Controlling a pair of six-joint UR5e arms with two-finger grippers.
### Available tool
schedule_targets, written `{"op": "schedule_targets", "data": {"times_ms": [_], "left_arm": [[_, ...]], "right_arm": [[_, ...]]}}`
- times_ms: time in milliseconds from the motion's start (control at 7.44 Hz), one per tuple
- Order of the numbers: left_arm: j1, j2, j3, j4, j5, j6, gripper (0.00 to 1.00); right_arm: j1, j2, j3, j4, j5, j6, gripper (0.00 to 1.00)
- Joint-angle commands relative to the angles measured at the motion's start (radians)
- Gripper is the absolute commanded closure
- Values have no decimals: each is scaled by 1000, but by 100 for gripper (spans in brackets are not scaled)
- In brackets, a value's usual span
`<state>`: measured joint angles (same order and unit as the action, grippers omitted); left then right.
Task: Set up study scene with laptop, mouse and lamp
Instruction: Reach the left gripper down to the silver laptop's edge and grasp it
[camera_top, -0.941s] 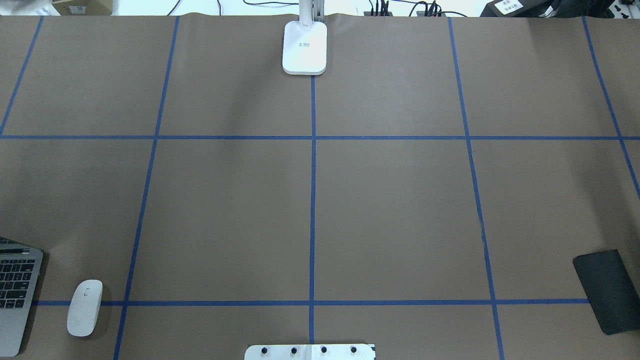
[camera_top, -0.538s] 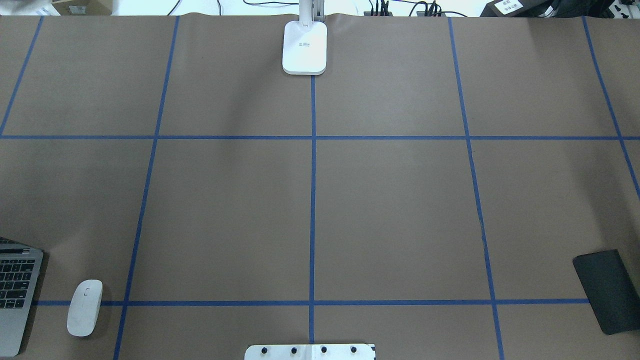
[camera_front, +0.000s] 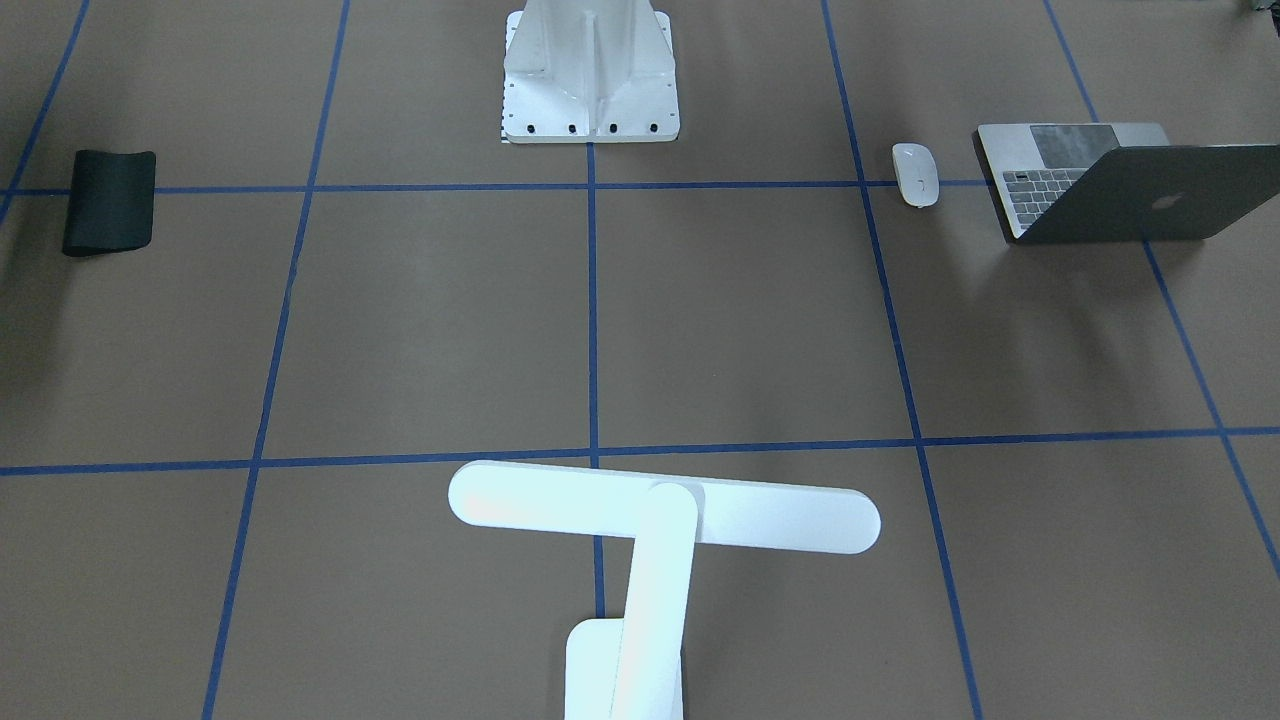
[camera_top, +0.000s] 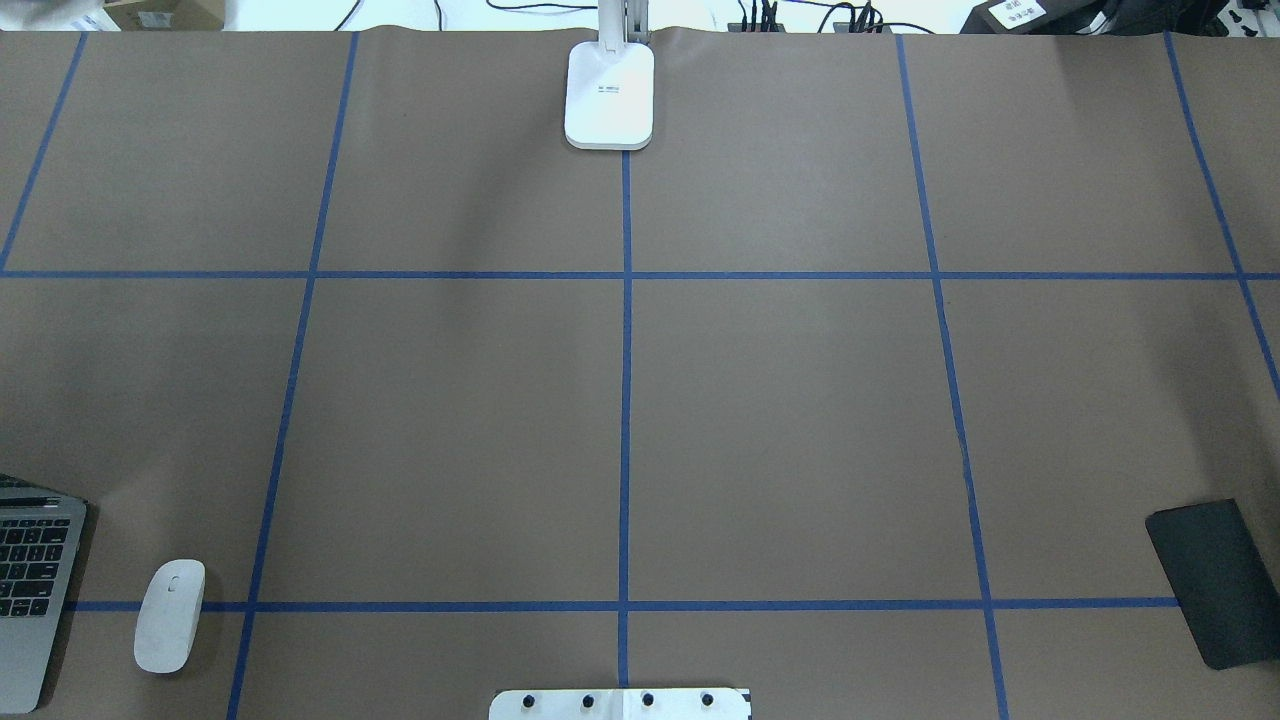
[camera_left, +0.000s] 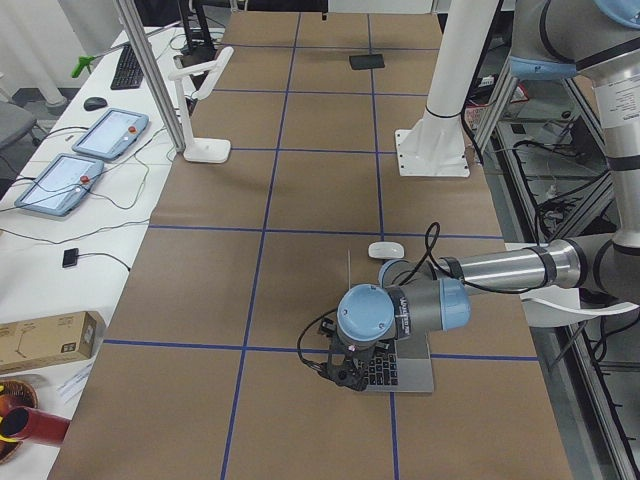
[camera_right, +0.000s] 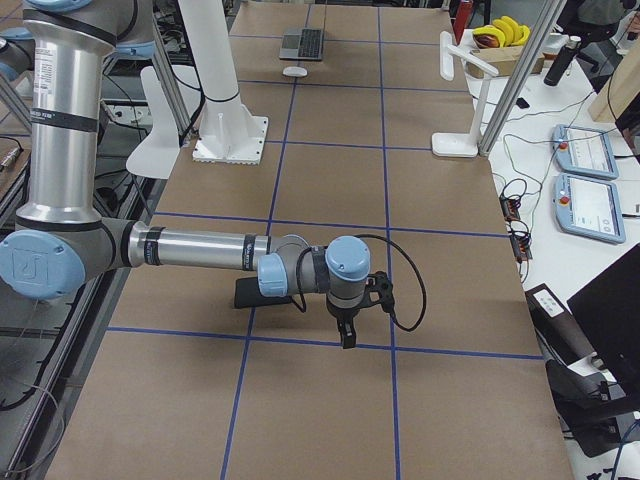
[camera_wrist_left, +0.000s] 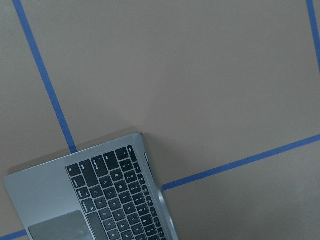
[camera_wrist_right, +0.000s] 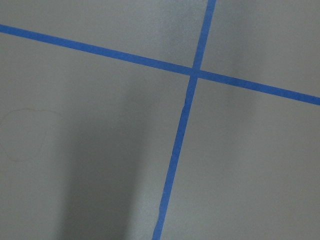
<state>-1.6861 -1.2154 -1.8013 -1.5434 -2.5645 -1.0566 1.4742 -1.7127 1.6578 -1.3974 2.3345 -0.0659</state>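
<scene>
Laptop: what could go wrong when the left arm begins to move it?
The laptop stands open, so a pull on its raised lid might fold it shut or tip it. The mouse lies close beside it; sliding the laptop that way could knock it. The left pincer hangs by the laptop's edge and may press keys if it descends.

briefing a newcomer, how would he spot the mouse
Find the open grey laptop at the robot's left end of the table. Beside it on blue tape lies the mouse: a small white oval, far smaller than the white lamp.
</scene>
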Motion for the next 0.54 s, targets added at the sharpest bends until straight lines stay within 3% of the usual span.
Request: {"op": "schedule_targets", "data": {"times_ms": [0, 269, 403], "left_arm": [[31, 1, 3, -1, -51, -2, 0], [55, -1, 3, -26, -86, -55, 0], [95, 0, 5, -103, -91, -124, 0]], "right_arm": [[0, -2, 0, 0, 0, 0, 0], [0, -4, 0, 0, 0, -2, 0], [0, -4, 0, 0, 0, -2, 0]]}}
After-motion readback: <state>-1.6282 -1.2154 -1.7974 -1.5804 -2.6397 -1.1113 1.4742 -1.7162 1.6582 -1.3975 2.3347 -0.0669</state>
